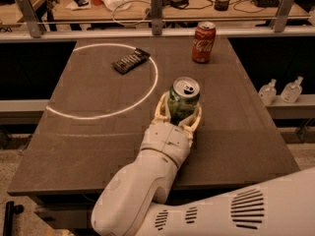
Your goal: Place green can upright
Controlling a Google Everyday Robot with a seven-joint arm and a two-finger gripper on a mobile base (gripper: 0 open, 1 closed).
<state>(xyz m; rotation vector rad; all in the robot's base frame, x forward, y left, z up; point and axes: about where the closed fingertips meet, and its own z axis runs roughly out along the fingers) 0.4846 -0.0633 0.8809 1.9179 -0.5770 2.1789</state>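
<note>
Glossy white arm with slotted vents; cream hand over table.

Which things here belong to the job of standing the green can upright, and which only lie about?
For the job: green can; gripper, shut on it, over the table.
Lying about: red cola can; dark packet; two clear bottles.
</note>
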